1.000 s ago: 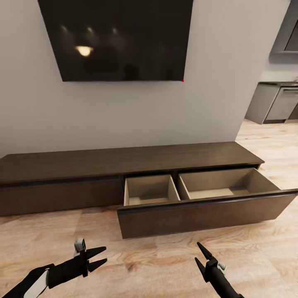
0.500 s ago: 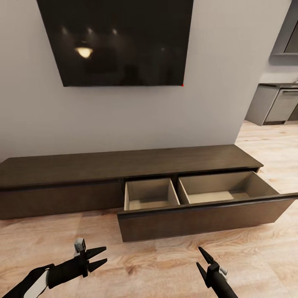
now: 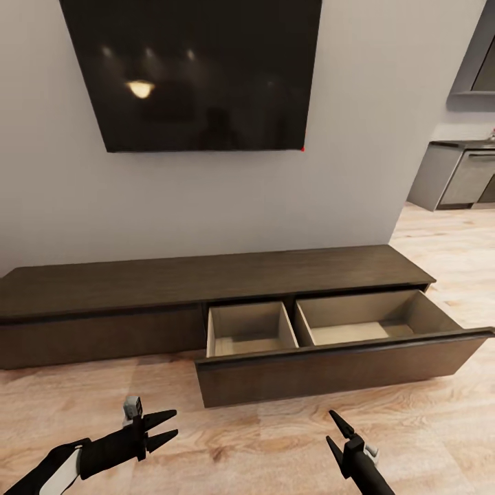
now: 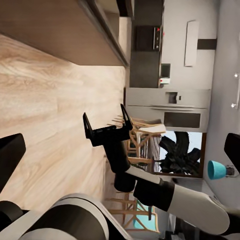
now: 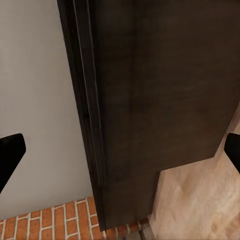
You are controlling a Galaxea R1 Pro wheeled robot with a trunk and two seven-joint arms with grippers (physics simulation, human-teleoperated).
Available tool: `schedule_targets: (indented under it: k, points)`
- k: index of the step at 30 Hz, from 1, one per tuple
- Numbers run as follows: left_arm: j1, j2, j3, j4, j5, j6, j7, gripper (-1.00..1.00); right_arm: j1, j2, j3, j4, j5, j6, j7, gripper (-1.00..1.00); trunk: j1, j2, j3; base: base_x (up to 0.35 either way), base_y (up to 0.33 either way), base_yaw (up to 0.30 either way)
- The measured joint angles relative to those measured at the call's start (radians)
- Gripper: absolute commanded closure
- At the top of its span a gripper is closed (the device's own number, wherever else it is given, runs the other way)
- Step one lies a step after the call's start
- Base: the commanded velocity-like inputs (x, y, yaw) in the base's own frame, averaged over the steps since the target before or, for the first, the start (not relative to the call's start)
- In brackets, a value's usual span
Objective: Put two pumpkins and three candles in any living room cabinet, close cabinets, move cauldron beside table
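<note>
Cabinet (image 3: 172,278): long, low, dark-brown wood grain, slab top, set against the pale wall under a black wall-mounted TV (image 3: 192,72).
Drawer (image 3: 330,361): right-hand front pulled out over the floor; flat and handle-less; two pale beige compartments inside, split by a divider. Left-hand front sits flush.
Floor (image 3: 240,440): light wood planks, visible grain.
Left gripper (image 3: 161,427): head view shows it low at the left, black pointed fingers spread apart, nothing between them, pointing right, well short of the drawer.
Right gripper (image 3: 338,434): head view shows it low at the right, thin black fingers parted in a V, empty, pointing up toward the drawer front.
Left wrist view, extra: looks across at the right gripper (image 4: 107,120), fingers spread; behind it a kitchen with grey built-in appliances (image 4: 167,107), wooden chairs, a dark plant and a teal lamp.
Right wrist view, extra: dark grained wood panel (image 5: 160,90) close up, pale wall beside it, a strip of red brick (image 5: 55,222) at one edge; black fingertip (image 5: 10,152) at each side, far apart.
</note>
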Motion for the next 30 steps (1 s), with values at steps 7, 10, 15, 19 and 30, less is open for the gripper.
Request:
schedule_targets:
  k: [7,10,15,19,30]
  points:
    - [0.000,0.000,0.000,0.000,0.000,0.000,0.000,-1.00,0.000,0.000,0.001,0.000,0.000,-0.001,-0.001,-1.00,-0.027,0.049,0.022,-0.026,0.000,-0.060]
    - [0.000,0.000,0.000,0.000,0.000,0.000,0.000,-1.00,0.000,0.000,0.001,0.000,0.000,-0.002,-0.001,-1.00,-0.038,0.070,0.031,-0.138,0.000,-0.235]
    - [0.000,0.001,0.000,0.000,0.000,0.000,0.000,-1.00,0.000,0.000,0.001,0.000,0.001,-0.003,-0.002,-1.00,-0.057,0.105,0.047,-0.191,0.000,-0.265]
    - [0.000,0.002,0.001,0.000,0.000,0.000,-0.001,-1.00,0.001,0.000,0.001,-0.001,0.002,-0.011,-0.001,-1.00,-0.072,0.133,0.060,-0.198,0.000,-0.271]
    - [0.000,0.002,0.001,0.000,0.000,0.000,-0.003,-1.00,0.000,0.000,0.001,-0.001,0.002,-0.026,-0.001,-1.00,-0.115,0.210,0.094,-0.186,0.000,-0.272]
